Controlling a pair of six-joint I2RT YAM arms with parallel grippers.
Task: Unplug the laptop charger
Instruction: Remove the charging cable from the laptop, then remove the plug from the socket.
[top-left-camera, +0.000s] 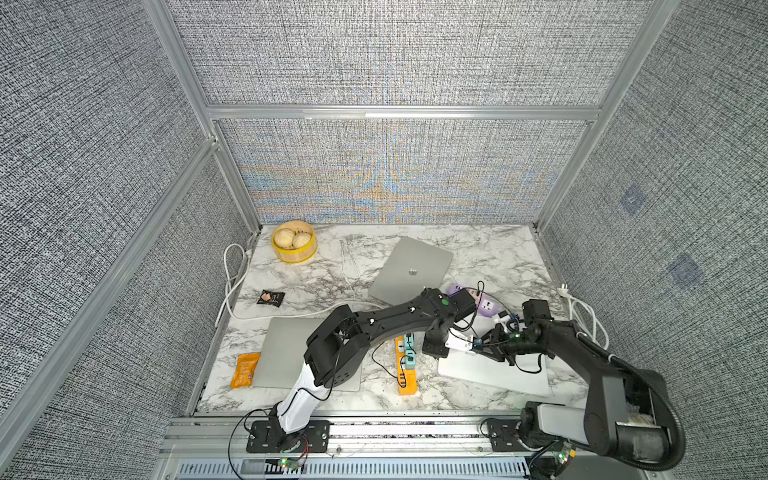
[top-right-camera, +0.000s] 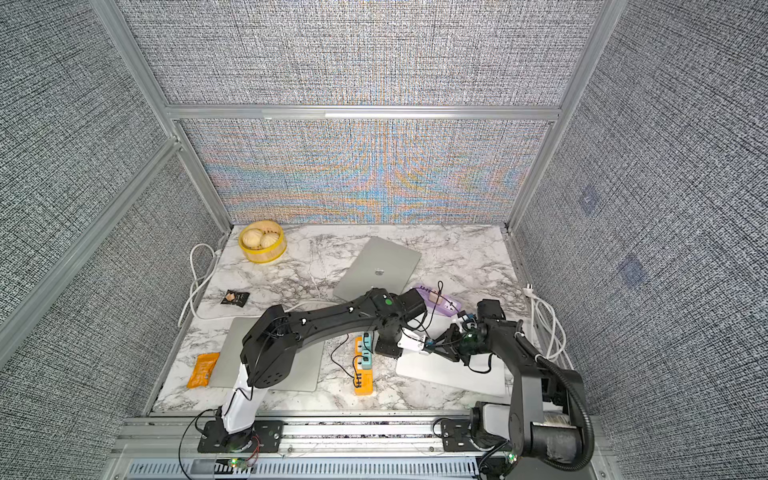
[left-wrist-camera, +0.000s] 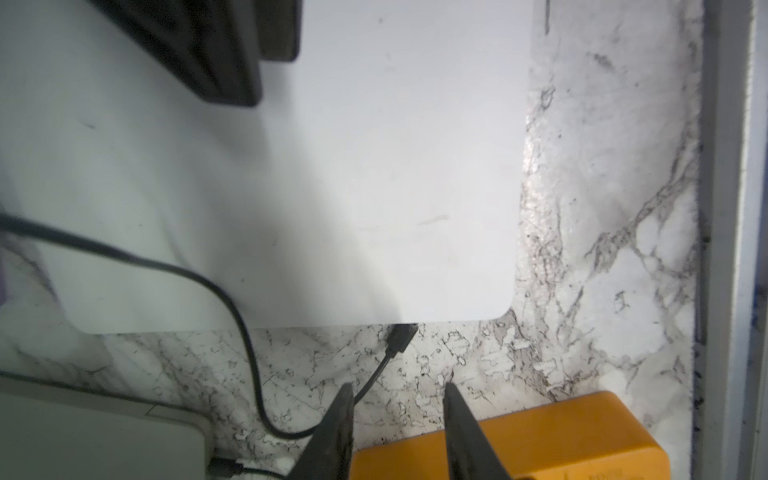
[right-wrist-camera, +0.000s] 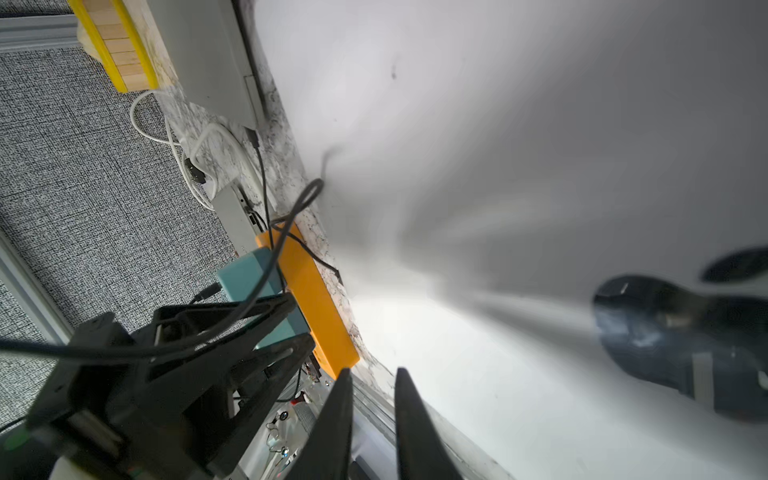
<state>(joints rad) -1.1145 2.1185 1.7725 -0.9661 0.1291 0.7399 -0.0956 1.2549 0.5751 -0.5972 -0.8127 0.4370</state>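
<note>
Marble tabletop (top-left-camera: 478, 245), three closed laptops on it: far laptop (top-left-camera: 411, 266), left laptop (top-left-camera: 286, 353), pale right laptop (top-left-camera: 492, 378). Both arms meet over the left end of the right laptop.

Orange power strip (top-left-camera: 407, 382) lies just left of the right laptop, with teal charger bricks (top-left-camera: 410, 358) plugged into its top.

Left hand (left-wrist-camera: 399, 390): fingers spread, nothing between them, hovering over bare marble between power strip and laptop edge.

Right hand (right-wrist-camera: 372, 374): fingers narrowly parted, holding nothing, above the pale lid.

Black charger cable (left-wrist-camera: 249, 353) loops across the marble and passes behind one left finger. Its plug (left-wrist-camera: 401, 337) sits tilted at the right laptop's edge, just beyond the left fingertips. Cannot tell whether it is seated in the port.
</note>
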